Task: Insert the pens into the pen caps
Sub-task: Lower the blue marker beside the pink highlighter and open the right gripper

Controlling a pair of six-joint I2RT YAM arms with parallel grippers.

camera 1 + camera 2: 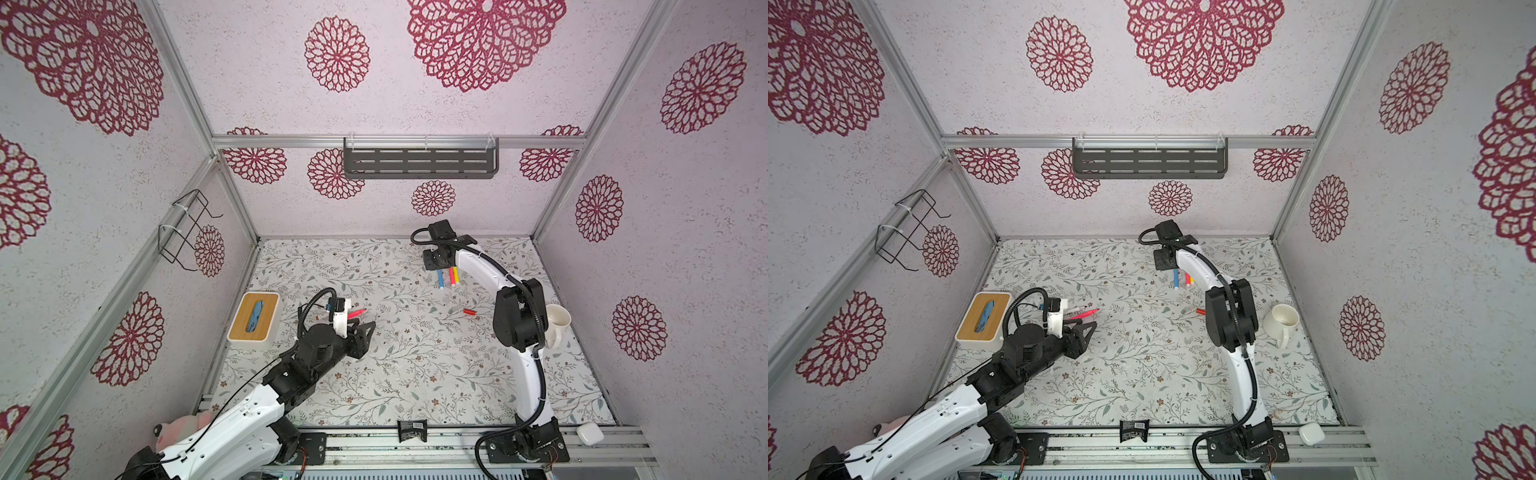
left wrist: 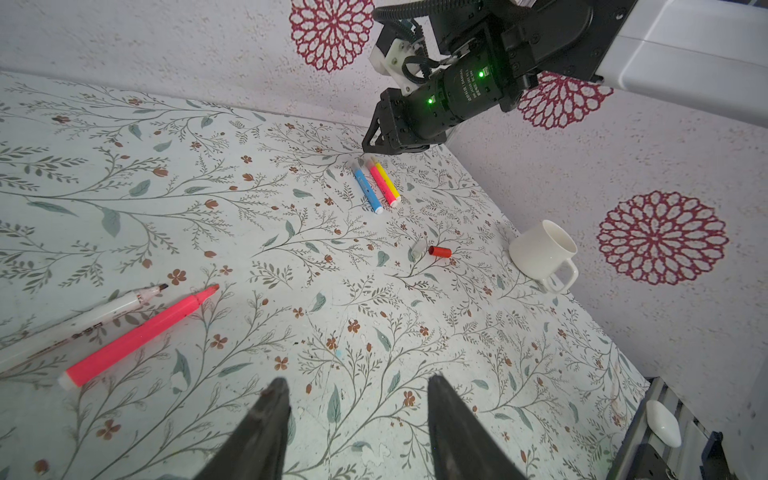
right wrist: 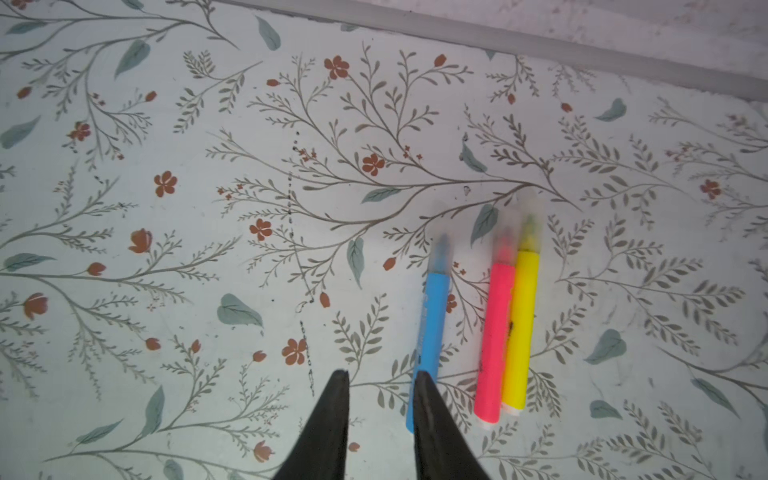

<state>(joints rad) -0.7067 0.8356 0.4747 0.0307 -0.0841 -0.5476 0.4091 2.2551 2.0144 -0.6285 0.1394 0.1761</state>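
Observation:
Three pens lie side by side near the back right: blue (image 3: pixel 432 324), pink (image 3: pixel 496 332) and yellow (image 3: pixel 521 324), each with a translucent cap over its tip. My right gripper (image 3: pixel 381 374) hovers over them, open by a narrow gap with nothing in it; the blue pen runs beside one finger. A long uncapped pink pen (image 2: pixel 141 334) and a white-barrelled pen (image 2: pixel 83 322) lie near my left gripper (image 2: pixel 358 380), which is open and holds nothing. A red pen cap (image 2: pixel 439 252) and a clear pen cap (image 2: pixel 417 250) lie mid-table.
A white mug (image 1: pixel 557 322) stands upright by the right arm. A wooden-topped tissue box (image 1: pixel 255 320) sits at the left edge. A white case (image 1: pixel 589 433) and a black packet (image 1: pixel 411 430) rest on the front rail.

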